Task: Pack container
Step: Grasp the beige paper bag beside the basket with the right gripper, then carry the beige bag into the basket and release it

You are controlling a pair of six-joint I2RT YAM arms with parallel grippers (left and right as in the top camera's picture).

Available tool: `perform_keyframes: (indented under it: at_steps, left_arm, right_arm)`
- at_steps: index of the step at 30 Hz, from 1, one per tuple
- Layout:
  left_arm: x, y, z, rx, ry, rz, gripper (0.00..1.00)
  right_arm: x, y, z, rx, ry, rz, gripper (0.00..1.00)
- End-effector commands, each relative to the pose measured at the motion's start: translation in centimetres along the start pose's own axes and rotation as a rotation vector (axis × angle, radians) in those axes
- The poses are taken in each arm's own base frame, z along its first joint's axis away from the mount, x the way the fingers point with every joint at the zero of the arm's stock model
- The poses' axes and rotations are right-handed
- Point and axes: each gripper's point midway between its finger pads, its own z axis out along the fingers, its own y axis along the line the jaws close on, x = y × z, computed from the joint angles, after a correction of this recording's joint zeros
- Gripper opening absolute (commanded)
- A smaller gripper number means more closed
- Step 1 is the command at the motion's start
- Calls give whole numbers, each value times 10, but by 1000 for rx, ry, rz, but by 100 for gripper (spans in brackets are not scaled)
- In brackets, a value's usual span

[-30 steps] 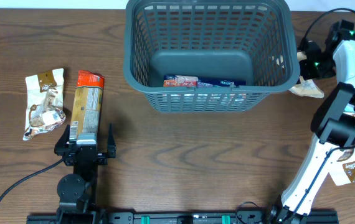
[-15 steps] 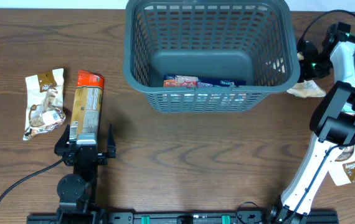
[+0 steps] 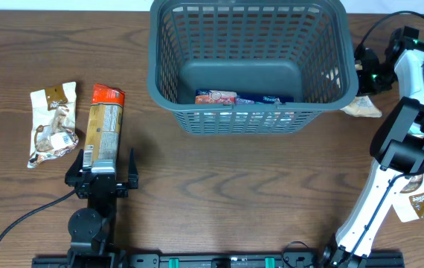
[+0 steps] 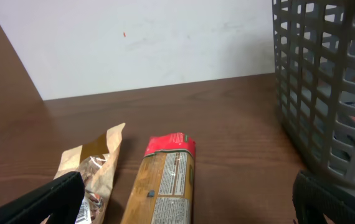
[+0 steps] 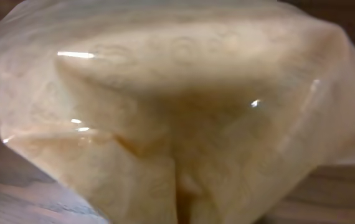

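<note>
The container (image 3: 160,74), a dark grey lattice basket, stands at the table's back centre and holds flat packets (image 3: 238,97) on its bottom. Its wall (image 4: 327,93) fills the right of the left wrist view. My right gripper (image 3: 363,80) is just outside the basket's right wall, shut on a pale beige packet (image 3: 364,109). That packet (image 5: 184,112) fills the right wrist view and hides the fingers. My left gripper (image 3: 103,161) stands open above the near end of an orange packet with a red top (image 3: 106,123), touching nothing. The same packet (image 4: 165,180) lies well below the open fingers (image 4: 47,199).
A white and brown snack packet (image 3: 52,123) lies left of the orange one, and shows too in the left wrist view (image 4: 93,168). Another brown-labelled packet (image 3: 420,202) lies at the right edge, partly under the right arm. A cable runs from the left gripper toward the front left.
The right gripper has shut on the beige packet, which has shifted slightly toward the basket. The left arm has not moved.
</note>
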Motion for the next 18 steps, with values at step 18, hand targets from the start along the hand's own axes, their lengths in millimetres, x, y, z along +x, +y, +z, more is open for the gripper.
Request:
perform_keyframes:
  at_steps: [18]
  left_arm:
    - [14,-2,1,0,35,3,99]
  right_arm:
    - [-98,4,-208,201,-517,150,1]
